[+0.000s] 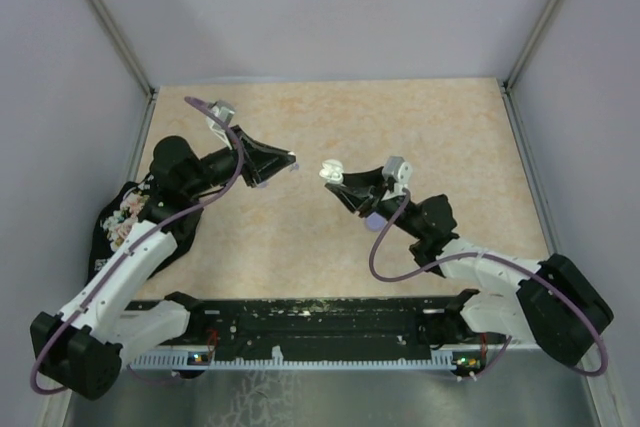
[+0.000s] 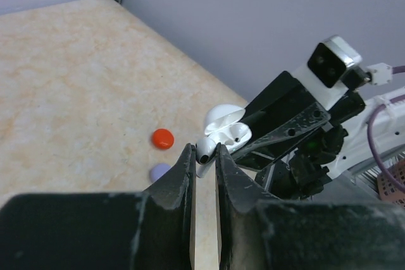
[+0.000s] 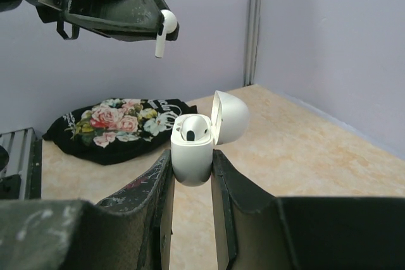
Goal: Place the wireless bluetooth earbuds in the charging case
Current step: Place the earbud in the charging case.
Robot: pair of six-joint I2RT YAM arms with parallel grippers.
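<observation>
One white earbud [image 3: 163,30], glossy plastic with a rounded head and a short straight stem, is pinched by its head in my left pincer [image 2: 204,153]. The jaws are narrow around it and the stem hangs free below the tips. Just past those tips sits the charging case [image 3: 193,153], a smooth white rounded shell with its domed lid hinged open. My right pincer [image 3: 192,159] clamps it by the lower body, holding it upright. A second earbud [image 3: 193,128] already rests in one well. I cannot make out the other well, and my fingers hide the bottom of the case.

Both my arms reach forward, raised above the bench [image 1: 420,127]. The pincers point at each other with a small gap between them. Seen from my right wrist, the held earbud is above the case and to its left, apart from it.

On the mottled beige bench, left of my left pincer's tips, lie a red round piece [image 2: 162,138] and a lilac round piece [image 2: 159,171]. The lilac one is partly cut off by my finger. A black floral fabric pouch [image 3: 114,128] lies crumpled well beyond my right pincer.
</observation>
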